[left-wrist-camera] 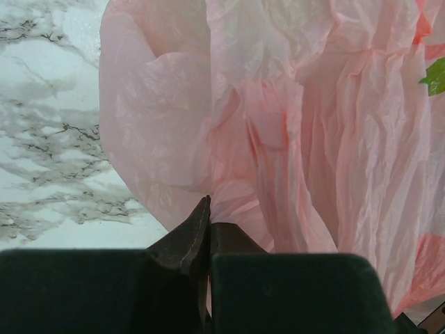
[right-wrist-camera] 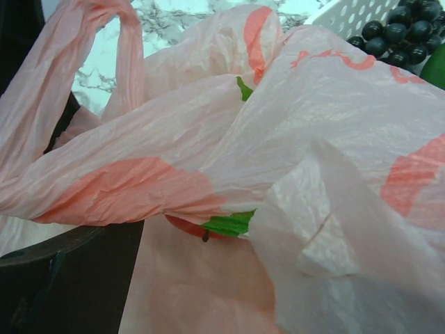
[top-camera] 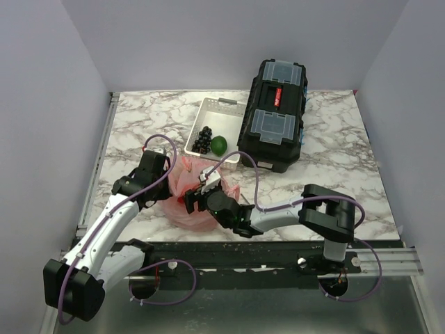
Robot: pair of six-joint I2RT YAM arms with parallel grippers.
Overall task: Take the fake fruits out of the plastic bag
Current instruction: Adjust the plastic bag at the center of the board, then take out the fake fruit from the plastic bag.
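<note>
The pink plastic bag lies crumpled near the table's front edge. My left gripper is at its left side, shut on a fold of the bag. My right gripper is pushed into the bag's mouth. One dark finger shows far to the left and the other is hidden by plastic; the jaws stand wide apart. A red fruit with a stem peeks out under a fold of the bag, just ahead of the right gripper. A green fruit lies in the white tray.
Black grapes sit in the tray beside the green fruit. A black toolbox stands right of the tray. Grapes and the tray's rim show at the right wrist view's top right.
</note>
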